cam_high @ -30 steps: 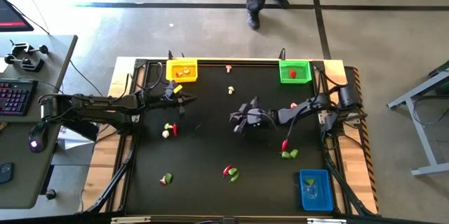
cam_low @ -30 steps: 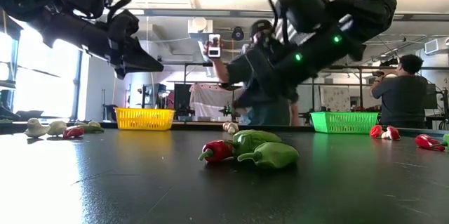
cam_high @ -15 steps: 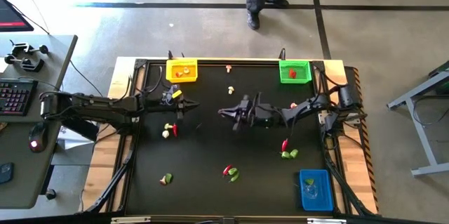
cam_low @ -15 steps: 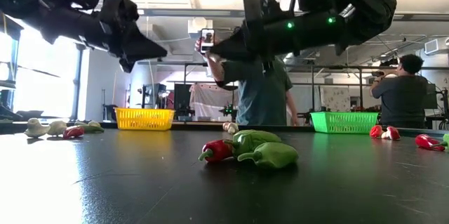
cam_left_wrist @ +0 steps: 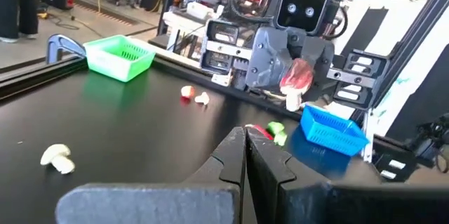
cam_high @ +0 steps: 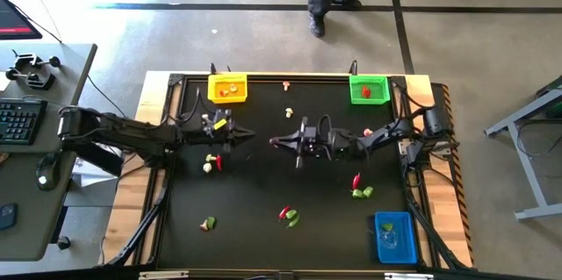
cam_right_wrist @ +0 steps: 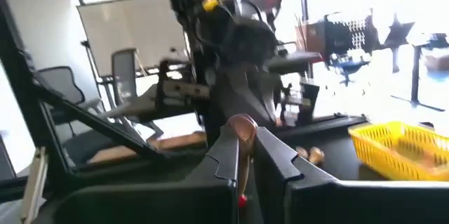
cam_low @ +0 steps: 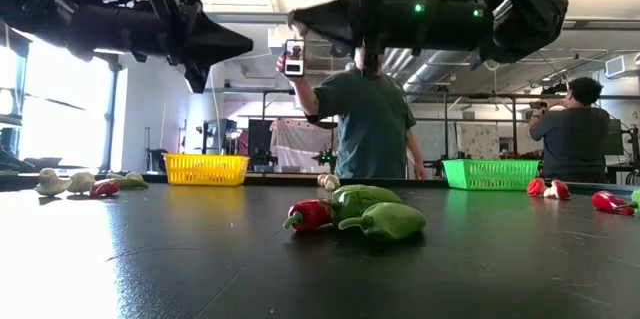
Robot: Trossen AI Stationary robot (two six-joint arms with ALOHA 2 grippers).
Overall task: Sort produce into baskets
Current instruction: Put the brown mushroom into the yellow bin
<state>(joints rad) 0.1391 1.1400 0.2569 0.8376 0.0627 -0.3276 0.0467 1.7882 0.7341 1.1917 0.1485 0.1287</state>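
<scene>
R pincer closed on red-capped mushroom, stem prob. downward; L pincer shut, empty.

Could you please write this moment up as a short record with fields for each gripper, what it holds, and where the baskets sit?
left gripper: shut, empty, raised over the table's left half
right gripper: shut on a mushroom, raised near the table's middle
yellow basket: far edge, left
green basket: far edge, right
blue basket: near right corner
loose produce: scattered across the black table
</scene>
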